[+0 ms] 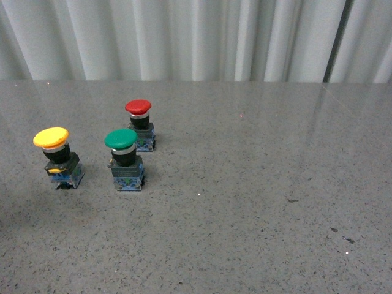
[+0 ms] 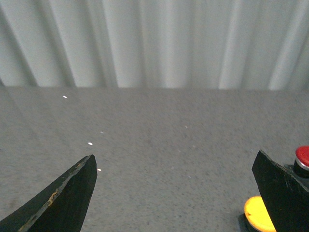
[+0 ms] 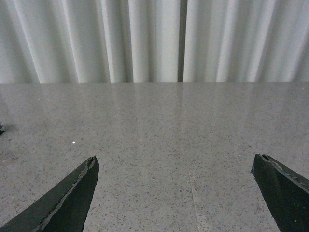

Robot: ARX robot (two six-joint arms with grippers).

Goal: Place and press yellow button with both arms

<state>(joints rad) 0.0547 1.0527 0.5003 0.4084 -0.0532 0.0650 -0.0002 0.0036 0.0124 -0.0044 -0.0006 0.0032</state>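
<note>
while left end effector [image 2: 175, 159] gapes, yellow button [image 1: 59, 158] stands, seemingly upright.

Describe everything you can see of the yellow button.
The yellow button stands upright on the grey speckled table, leftmost of three, apart from the green button. It has a glossy yellow mushroom cap, a black collar and a blue-grey block with a small yellow tab. Nothing grips it. In the left wrist view, a finger of the open left hand hides part of its cap.
</note>
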